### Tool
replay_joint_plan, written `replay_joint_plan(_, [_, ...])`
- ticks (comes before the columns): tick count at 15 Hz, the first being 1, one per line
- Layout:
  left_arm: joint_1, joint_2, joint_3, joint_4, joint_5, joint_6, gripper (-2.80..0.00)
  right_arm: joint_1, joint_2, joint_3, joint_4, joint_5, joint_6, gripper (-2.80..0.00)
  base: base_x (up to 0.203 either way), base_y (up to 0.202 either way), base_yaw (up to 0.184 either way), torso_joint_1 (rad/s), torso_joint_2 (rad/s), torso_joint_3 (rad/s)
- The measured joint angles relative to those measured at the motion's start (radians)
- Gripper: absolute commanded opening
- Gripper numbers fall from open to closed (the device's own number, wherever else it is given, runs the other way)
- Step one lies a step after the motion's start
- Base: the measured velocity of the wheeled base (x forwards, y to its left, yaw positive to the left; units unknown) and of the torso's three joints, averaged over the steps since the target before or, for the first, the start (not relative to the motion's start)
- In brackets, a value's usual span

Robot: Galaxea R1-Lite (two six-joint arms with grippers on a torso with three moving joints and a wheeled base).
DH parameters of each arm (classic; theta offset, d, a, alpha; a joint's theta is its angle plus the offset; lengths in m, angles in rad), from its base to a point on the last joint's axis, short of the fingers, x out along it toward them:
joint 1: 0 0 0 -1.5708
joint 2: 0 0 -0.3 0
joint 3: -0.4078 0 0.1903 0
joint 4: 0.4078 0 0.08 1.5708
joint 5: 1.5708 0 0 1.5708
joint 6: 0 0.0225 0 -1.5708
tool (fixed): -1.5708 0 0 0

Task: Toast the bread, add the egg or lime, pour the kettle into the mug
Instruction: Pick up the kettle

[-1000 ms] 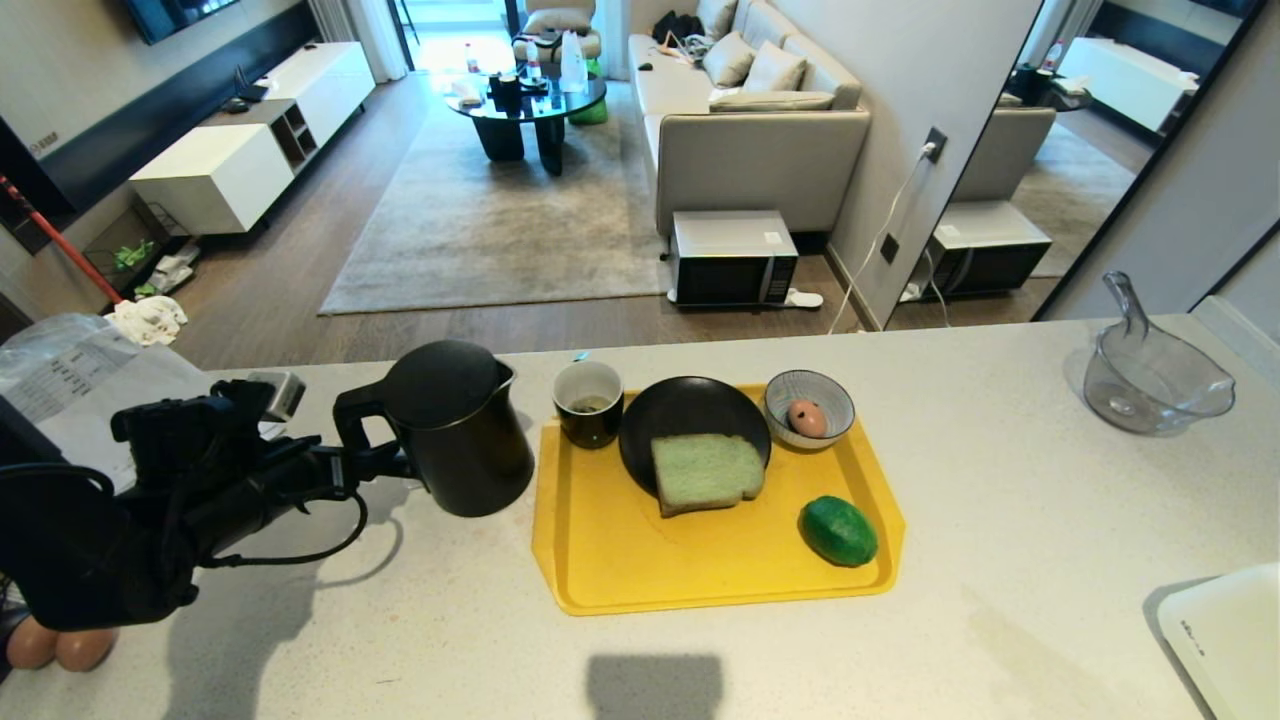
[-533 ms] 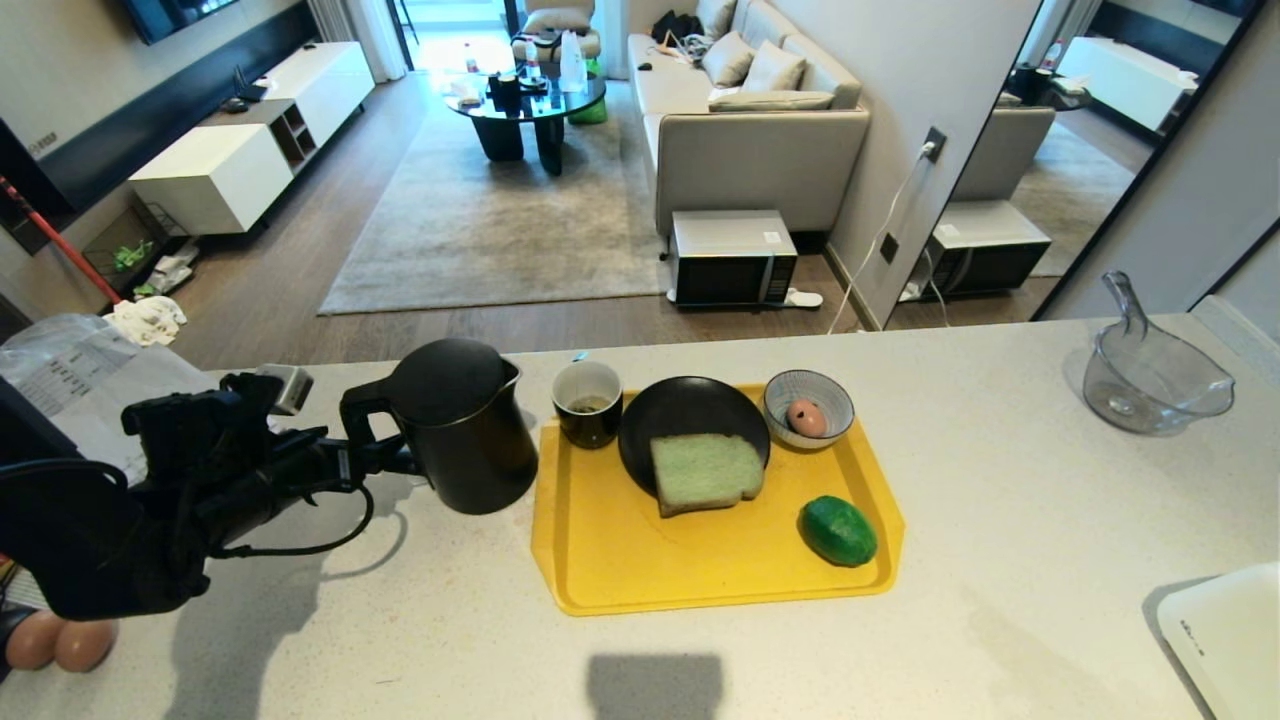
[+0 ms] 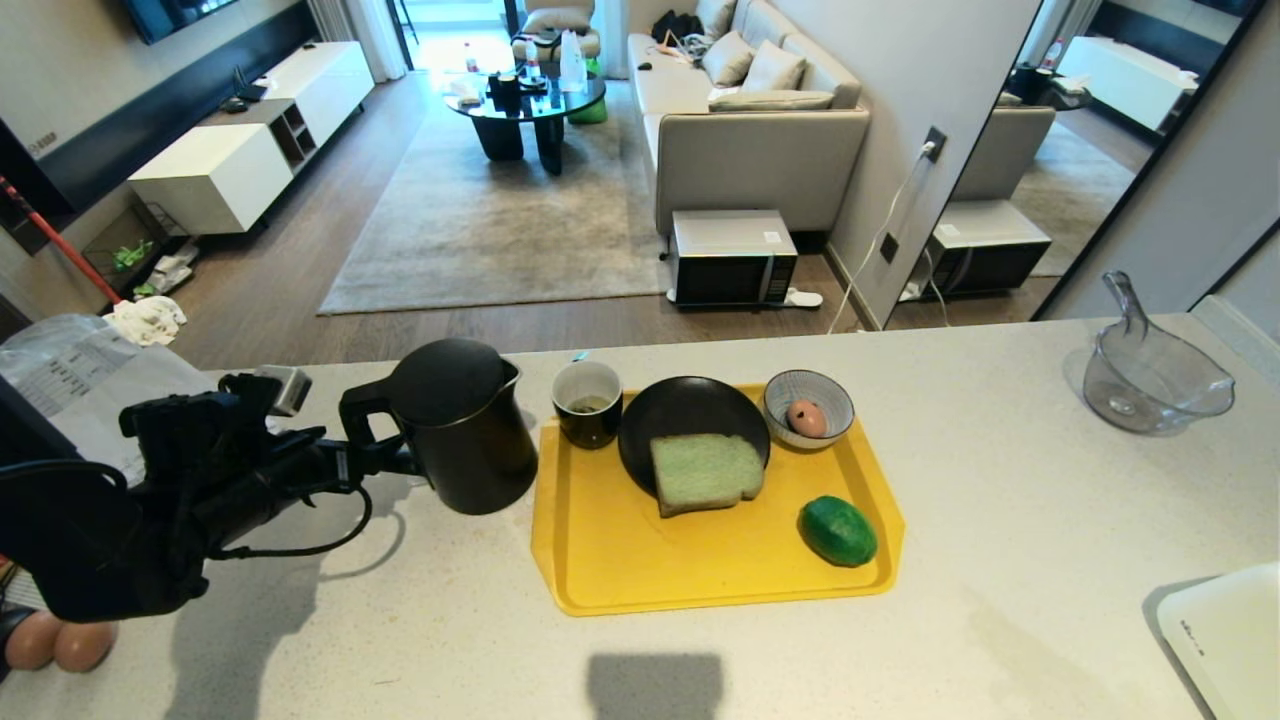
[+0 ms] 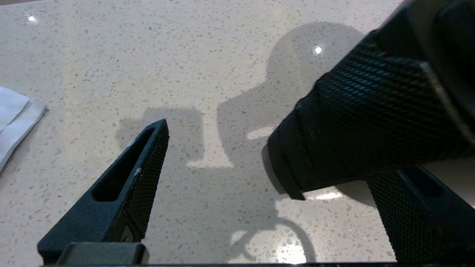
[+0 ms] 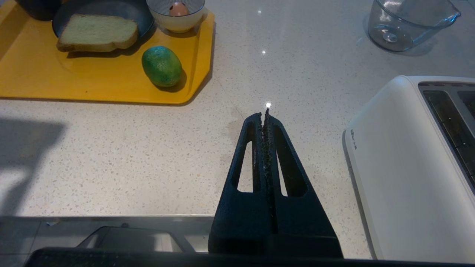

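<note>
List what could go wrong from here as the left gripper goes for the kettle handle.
1. The left gripper is open around the kettle handle, which sits off-centre against one finger; closing may twist or nudge the kettle.
2. The kettle stands beside the yellow tray and the mug; a swing while lifting might knock the mug.
3. Any tilt while lifting could spill before the spout reaches the mug.

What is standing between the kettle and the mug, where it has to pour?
Nothing visible stands between them. The kettle is on the counter just left of the yellow tray, and the mug stands at the tray's far-left corner beside it, with only a small bare gap. The left gripper is at the kettle's handle, jaws open.
</note>
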Motion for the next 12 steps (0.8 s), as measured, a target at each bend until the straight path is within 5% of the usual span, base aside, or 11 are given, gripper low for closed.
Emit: replay_joint_plan(12, [0.031, 0.032, -0.059, 0.002, -0.008, 0.0, 0.0, 0.0, 0.0, 0.0, 0.0, 0.0, 0.0, -2.8, 0.0, 0.0, 0.0, 0.0, 0.0, 0.0])
